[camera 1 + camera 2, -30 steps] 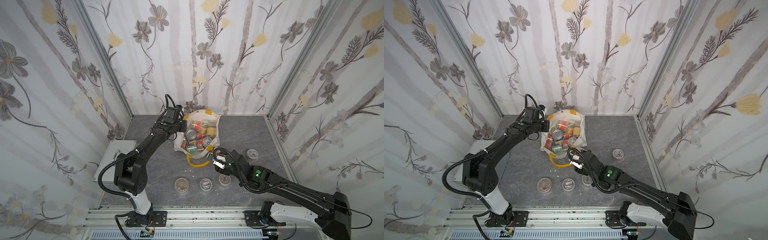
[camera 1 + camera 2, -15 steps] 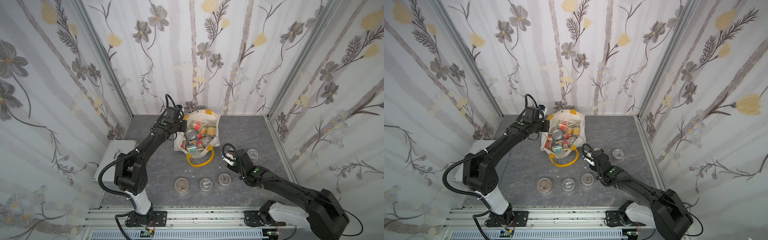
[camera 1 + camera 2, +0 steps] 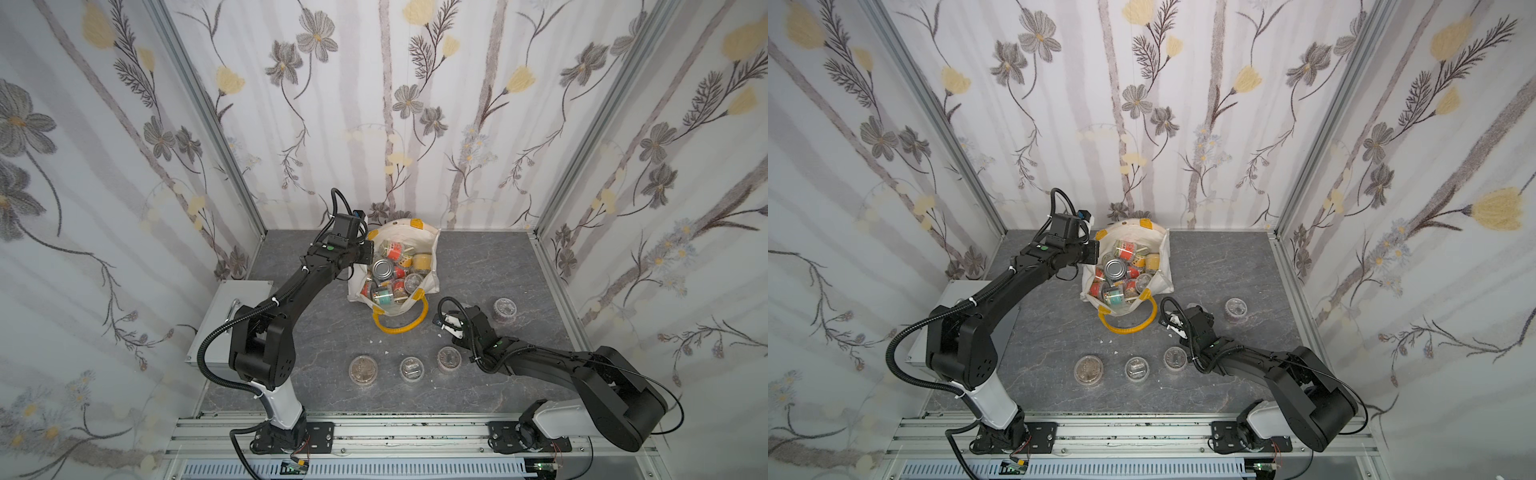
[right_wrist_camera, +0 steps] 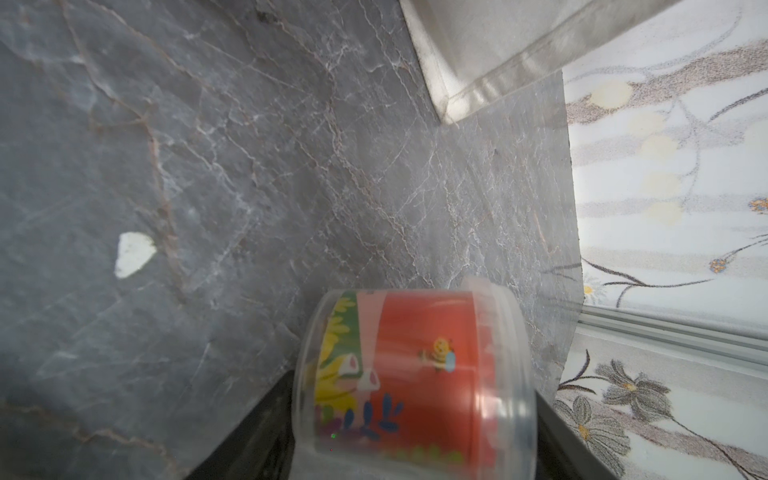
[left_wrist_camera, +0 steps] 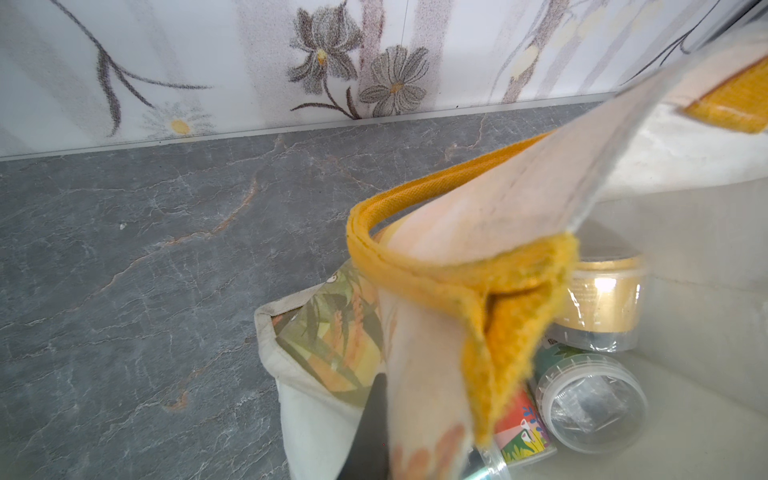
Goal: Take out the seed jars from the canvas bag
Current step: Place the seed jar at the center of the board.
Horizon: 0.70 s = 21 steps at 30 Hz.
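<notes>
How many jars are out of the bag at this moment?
5. Three jars stand in a row near the front, a lone jar stands right of the bag, and a fifth jar lies between the right gripper's fingers. Others could be hidden.

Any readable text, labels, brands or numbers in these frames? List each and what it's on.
None legible anywhere.
red-labelled jar: bee and plant pictures, no words showing.
gold-labelled jar: fine print, too blurred to read.
jars in the canvas bag, in both top views: labels too small.
</notes>
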{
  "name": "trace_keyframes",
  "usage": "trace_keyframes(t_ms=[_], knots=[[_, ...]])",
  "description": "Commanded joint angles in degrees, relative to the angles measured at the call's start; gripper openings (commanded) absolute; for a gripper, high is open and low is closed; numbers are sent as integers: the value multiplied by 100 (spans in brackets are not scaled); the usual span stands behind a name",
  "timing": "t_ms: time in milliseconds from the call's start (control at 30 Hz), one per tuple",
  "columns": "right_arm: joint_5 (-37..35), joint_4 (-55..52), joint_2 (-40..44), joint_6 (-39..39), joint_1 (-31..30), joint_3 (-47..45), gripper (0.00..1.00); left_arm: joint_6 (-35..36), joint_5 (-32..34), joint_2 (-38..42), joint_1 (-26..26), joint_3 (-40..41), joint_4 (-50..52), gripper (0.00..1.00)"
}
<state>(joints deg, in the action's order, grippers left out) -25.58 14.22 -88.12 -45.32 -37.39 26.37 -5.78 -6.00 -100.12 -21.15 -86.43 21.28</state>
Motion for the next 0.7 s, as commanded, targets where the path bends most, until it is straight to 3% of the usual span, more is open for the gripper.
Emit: trace_keyframes(t_ms=[0,433,667], knots=[[97,420,-38,-75,-12,-97,70,67,-42,-14,14,16,30,0],[-307,808,-8,-301,-79,-470,77,-40,-151,33,111,38,-42,0],[-1033,1378,-204,-694,-184,-533,75,-68,-189,82,137,98,-64,0]])
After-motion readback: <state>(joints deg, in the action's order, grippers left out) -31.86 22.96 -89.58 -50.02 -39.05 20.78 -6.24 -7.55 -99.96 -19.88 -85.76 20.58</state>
